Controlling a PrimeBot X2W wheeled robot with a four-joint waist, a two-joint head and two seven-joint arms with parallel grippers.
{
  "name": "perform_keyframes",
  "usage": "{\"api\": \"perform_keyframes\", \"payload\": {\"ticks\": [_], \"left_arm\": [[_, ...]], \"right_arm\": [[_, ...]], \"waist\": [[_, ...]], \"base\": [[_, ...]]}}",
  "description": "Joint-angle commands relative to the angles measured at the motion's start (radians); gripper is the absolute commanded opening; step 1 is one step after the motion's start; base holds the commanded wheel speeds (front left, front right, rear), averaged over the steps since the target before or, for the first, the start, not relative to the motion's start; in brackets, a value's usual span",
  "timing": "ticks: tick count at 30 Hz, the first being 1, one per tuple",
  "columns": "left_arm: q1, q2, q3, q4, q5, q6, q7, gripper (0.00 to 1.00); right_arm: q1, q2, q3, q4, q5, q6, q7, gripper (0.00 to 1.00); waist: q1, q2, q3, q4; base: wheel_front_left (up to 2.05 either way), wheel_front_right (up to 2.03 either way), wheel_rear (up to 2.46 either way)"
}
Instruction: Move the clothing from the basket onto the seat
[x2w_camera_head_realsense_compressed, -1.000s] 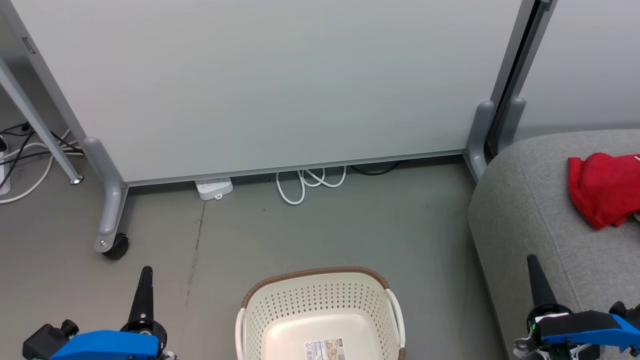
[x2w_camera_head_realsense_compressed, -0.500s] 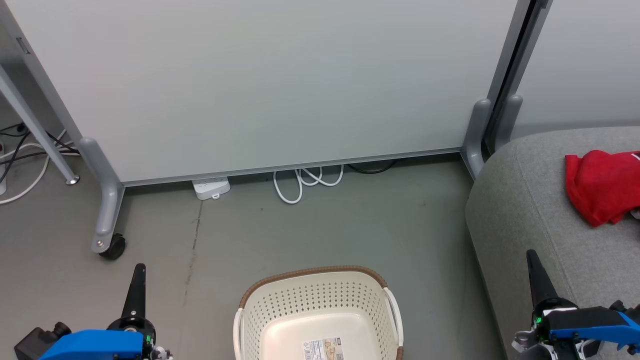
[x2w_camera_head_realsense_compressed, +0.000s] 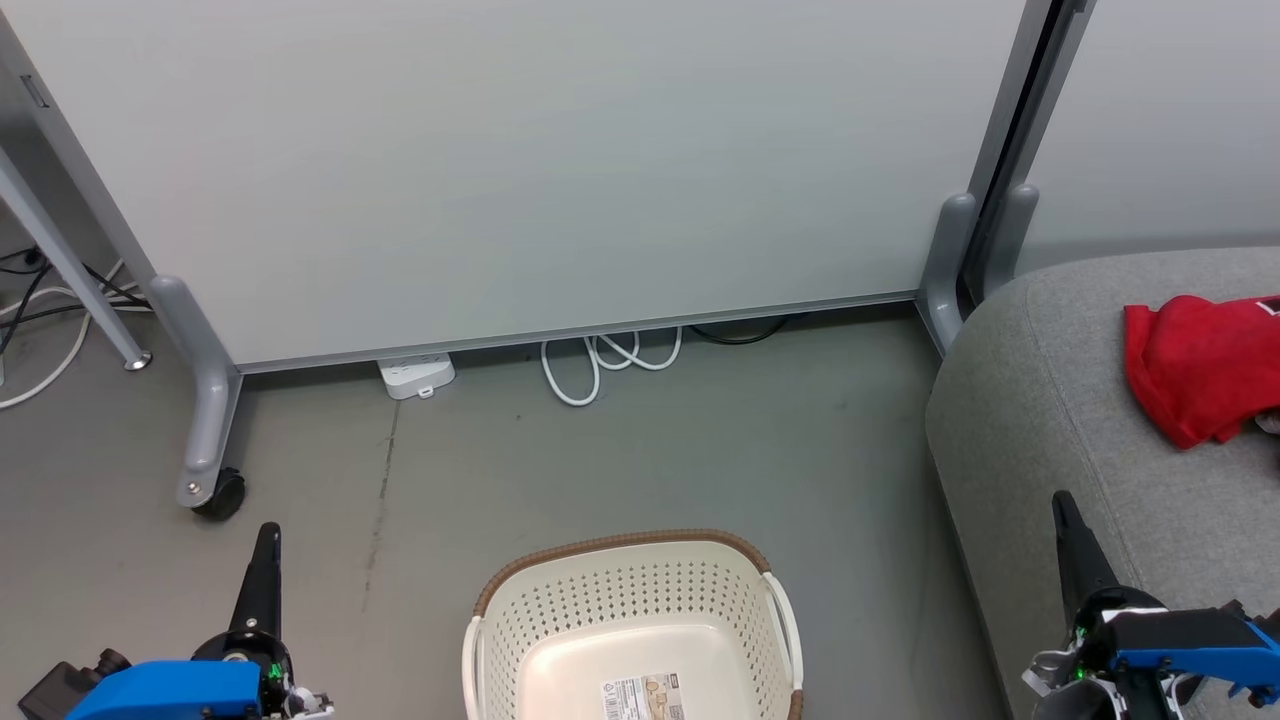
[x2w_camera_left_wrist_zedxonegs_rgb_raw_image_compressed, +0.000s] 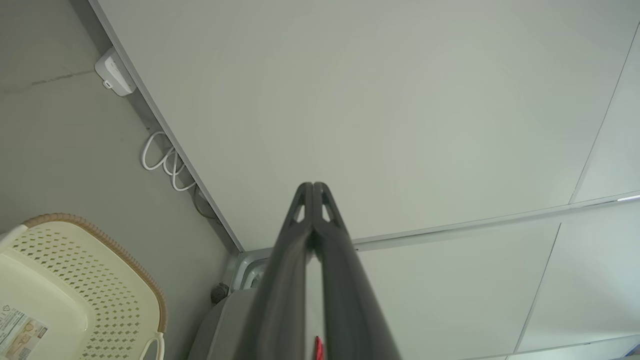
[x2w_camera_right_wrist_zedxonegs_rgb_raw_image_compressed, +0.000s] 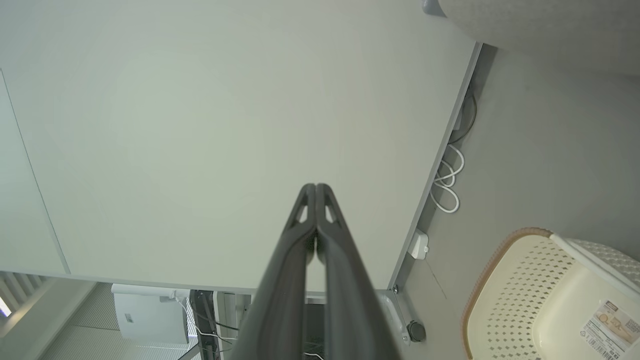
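- Left claw (x2w_camera_head_realsense_compressed: 266, 535): two long dark fingers pressed flat together, tips meeting, nothing gripped. It hangs above bare floor (x2w_camera_head_realsense_compressed: 700, 450) and points toward the pale partition panel (x2w_camera_head_realsense_compressed: 520, 170).
- Right claw (x2w_camera_head_realsense_compressed: 1063, 505): shut just as tight, tips touching, nothing between them. Its fingers show against the rounded flank of the seat (x2w_camera_head_realsense_compressed: 1050, 400). I cannot tell whether they touch the fabric.
- Basket (x2w_camera_head_realsense_compressed: 620, 548): on the floor between the two claws, to the right of the left claw and to the left of the right one, touching neither. Its far rim lies about level with the left claw's tip.
  - It has cream perforated walls, a brown woven-look rim and white side handles.
  - The part of its bottom that shows carries a paper label (x2w_camera_head_realsense_compressed: 645, 697). The near part runs off the picture.
- Seat: large grey upholstered cushion with a stitched seam. It lies beside and beyond the right claw, well apart from the left claw.
- Clothing (x2w_camera_head_realsense_compressed: 1195, 365): a crumpled red heap lying on top of the seat, ahead of the right claw and off to its right, well clear of its tips. It is far across from the left claw.
  - The heap is cut by the picture's edge. I cannot tell whether it is one garment or two.
- Along the foot of the panel, beyond both claws:
  - a white power strip (x2w_camera_head_realsense_compressed: 415, 375), ahead of the left claw and slightly to its right
  - a coil of white cable (x2w_camera_head_realsense_compressed: 600, 360), farther right, past the basket
  - a grey panel leg with a black caster (x2w_camera_head_realsense_compressed: 215, 492), just ahead of the left claw and to its left
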Motion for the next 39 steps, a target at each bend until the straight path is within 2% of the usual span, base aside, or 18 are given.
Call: {"api": "perform_keyframes", "payload": {"ticks": [1, 27, 39], "left_arm": [[-0.016, 0.004, 0.007, -0.008, -0.013, -0.005, 0.006, 0.00], [-0.017, 0.005, 0.040, -0.011, -0.194, -0.020, 0.054, 0.00], [-0.017, 0.005, 0.039, -0.011, -0.192, -0.020, 0.054, 0.00]], "right_arm": [[-0.020, 0.003, -0.002, -0.008, 0.017, 0.000, 0.008, 0.00], [-0.031, 0.011, -0.016, -0.011, 0.200, 0.000, 0.055, 0.00], [-0.031, 0.010, -0.015, -0.011, 0.197, 0.000, 0.055, 0.00]], "waist": [[0.0000, 0.0000, 0.000, 0.000], [-0.0001, 0.0000, 0.007, -0.015], [-0.0001, 0.0000, 0.007, -0.015]], "base": [[0.00, 0.00, 0.00], [0.00, 0.00, 0.00], [0.00, 0.00, 0.00]]}}
